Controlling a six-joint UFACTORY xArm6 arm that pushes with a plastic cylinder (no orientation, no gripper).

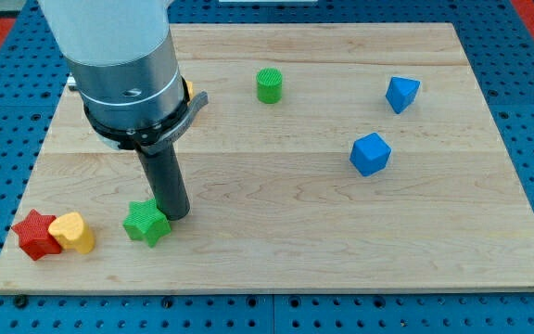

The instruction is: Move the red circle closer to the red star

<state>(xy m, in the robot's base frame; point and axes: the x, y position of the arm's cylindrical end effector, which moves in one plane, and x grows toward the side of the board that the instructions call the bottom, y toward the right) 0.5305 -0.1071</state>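
The red star (35,234) lies near the board's bottom left corner, touching a yellow heart-shaped block (73,232) on its right. No red circle shows in the view; the arm's body covers part of the board's top left. My tip (175,216) rests on the board at the upper right side of a green star (146,223), touching it or nearly so. The tip is well to the right of the red star.
A green cylinder (269,85) stands at the top middle. Two blue blocks sit on the right, one (401,93) near the top and one (370,154) lower. A sliver of a yellow block (189,90) peeks out behind the arm. The wooden board (276,250) ends close below the stars.
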